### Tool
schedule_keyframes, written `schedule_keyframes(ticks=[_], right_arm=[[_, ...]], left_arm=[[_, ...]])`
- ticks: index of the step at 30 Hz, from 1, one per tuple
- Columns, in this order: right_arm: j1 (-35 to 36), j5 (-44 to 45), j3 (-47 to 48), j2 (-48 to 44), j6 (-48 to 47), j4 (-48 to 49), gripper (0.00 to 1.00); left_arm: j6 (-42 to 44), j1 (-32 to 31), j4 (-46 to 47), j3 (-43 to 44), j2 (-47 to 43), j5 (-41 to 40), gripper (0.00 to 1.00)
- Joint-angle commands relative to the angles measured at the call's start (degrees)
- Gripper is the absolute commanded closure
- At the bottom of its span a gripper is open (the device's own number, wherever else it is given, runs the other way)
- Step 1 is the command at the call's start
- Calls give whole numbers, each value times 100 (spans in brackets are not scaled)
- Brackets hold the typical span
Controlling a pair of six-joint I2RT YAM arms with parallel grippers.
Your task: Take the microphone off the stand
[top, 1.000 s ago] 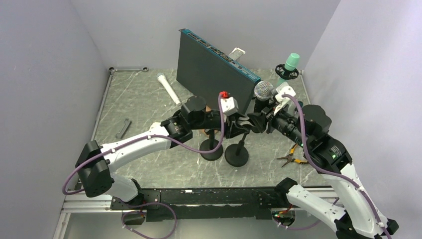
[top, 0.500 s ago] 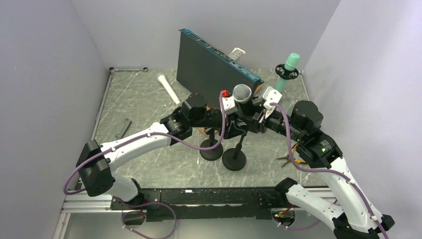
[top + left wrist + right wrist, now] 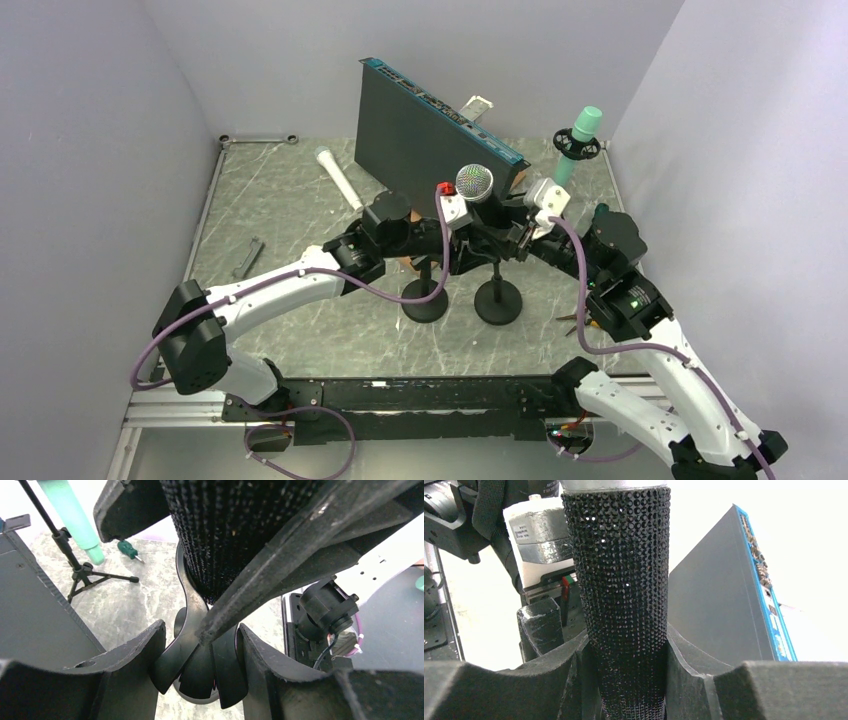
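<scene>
Right claw (image 3: 626, 647) clamped on the microphone (image 3: 621, 580), fingers pressed to both sides of its black studded body, low down. Left claw (image 3: 200, 632) closed around the clip (image 3: 186, 635) at the top of the stand (image 3: 498, 300). My two claws meet tip to tip over the middle of the counter (image 3: 300, 200). Mic is upright, tilted a little, with its silver mesh head (image 3: 474, 183) sticking up above both claws. Its lower end tapers down to the clip. Can't tell whether it's still seated in it, since my right fingers cross in front in the left wrist view.

Nearest me on the counter: pliers (image 3: 573, 319) with yellow handles, mostly hidden by my right arm. Next are two round black bases side by side. The right one belongs to the stand I hold and its pole rises to my claws. The left one is a second stand (image 3: 426, 306) under my left wrist. Small grey bracket (image 3: 248, 257) lies flat near the left edge. Further back, a white tube (image 3: 339, 177) lies at an angle. Behind the mic a dark flat panel box (image 3: 425, 130) with a blue edge stands upright on its long side. Far right is a teal cylinder (image 3: 582, 128) held upright on a small black tripod (image 3: 82, 572). A green-handled screwdriver (image 3: 128, 550) lies just beside that tripod.
</scene>
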Motion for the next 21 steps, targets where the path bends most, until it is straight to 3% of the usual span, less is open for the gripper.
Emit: schedule_keyframes(ticks=[1,8,13,17,21], right_arm=[[170,-1120,145,-181,693,2620,100],[172,-1651,-503,-521,950,3070,100],[175,-1903,-849,-946,964,3085,100],[174,-2159,-814,-789,941,3154,100],[170,-2353,-800,-524,1121,3675,100]], left_arm=[[378,-16,-98,-245,206,-383,100],[399,32,-90,-226,140,40,100],[439,326,-262,-196,167,989,100],[668,539,-1020,211,378,1208,100],[702,609,-1154,287,392,1206,100]])
